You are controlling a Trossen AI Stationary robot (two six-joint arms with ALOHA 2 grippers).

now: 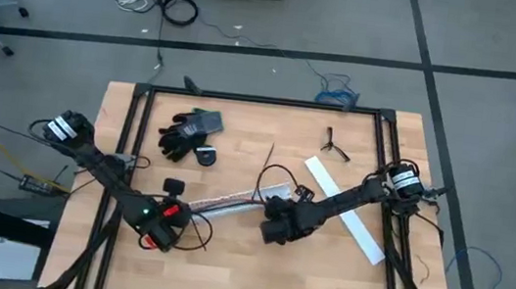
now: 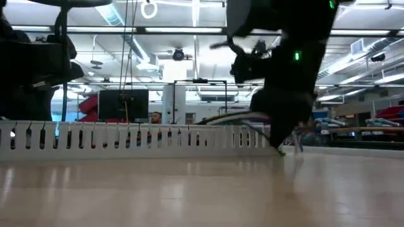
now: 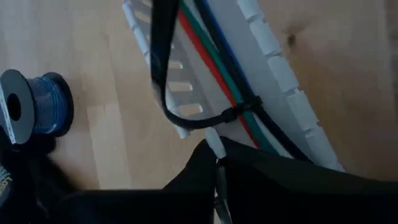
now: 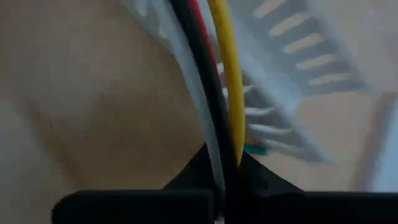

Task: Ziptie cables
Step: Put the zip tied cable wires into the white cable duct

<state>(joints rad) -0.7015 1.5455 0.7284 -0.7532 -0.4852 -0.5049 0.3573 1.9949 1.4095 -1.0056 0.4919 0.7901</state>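
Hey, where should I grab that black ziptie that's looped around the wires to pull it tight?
Take the ziptie by its long free tail, not the loop hugging the cables. Come from the bare-wood side, since the white channel crowds the other. Only the right gripper holds the cables.

Two arms, two white channels (image 1: 344, 206), one glove (image 1: 185, 133), one clip (image 1: 335, 146).

bare wood lies open along the table's (image 1: 222, 278) near edge. the middle is crowded: both arms and the white channel (image 1: 231, 203) cross it. gloves (image 1: 189, 131) and clip (image 1: 335, 144) dot the far side.
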